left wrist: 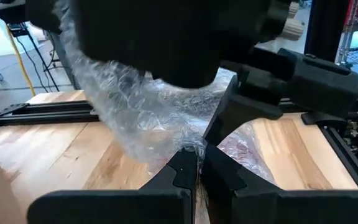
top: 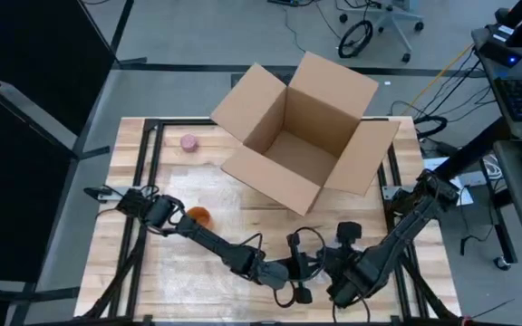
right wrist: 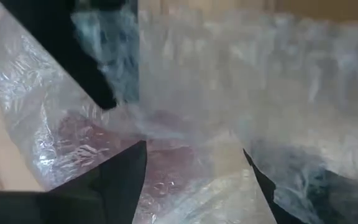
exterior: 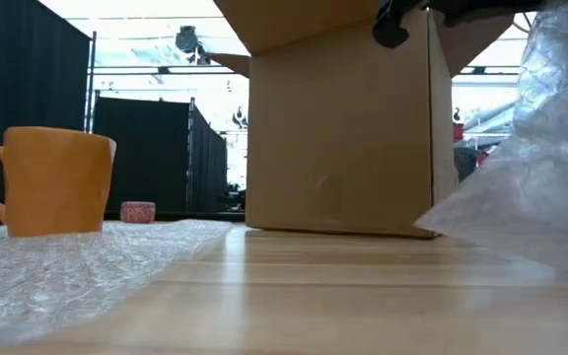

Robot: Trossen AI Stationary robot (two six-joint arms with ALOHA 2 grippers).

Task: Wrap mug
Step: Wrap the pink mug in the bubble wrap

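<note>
An orange mug [exterior: 55,180] stands upright on a sheet of clear bubble wrap [exterior: 77,261] at the table's left; it also shows in the high view as mug [top: 199,215]. Near the table's front edge my left gripper [left wrist: 197,163] is shut on a separate piece of bubble wrap [left wrist: 142,118]. My right gripper [right wrist: 194,180] is close beside it, open, with raised wrap [right wrist: 241,99] between and over its fingers. In the low view the raised wrap [exterior: 550,148] bulges up at the right. My left gripper pinches a gathered bit of this separate bubble wrap [left wrist: 193,148] between its two fingertips. From there the wrap rises away from the fingers, lifted off the wood; one layer or several, I cannot tell. My right gripper has wrap between its spread fingers; whether they touch it, I cannot tell.
A large open cardboard box [top: 302,136] stands at the table's far middle. A small pink object [top: 188,142] lies at the far left. A black frame [top: 143,163] runs along the table's sides. Bare wood [top: 216,186] shows between the mug and the box.
</note>
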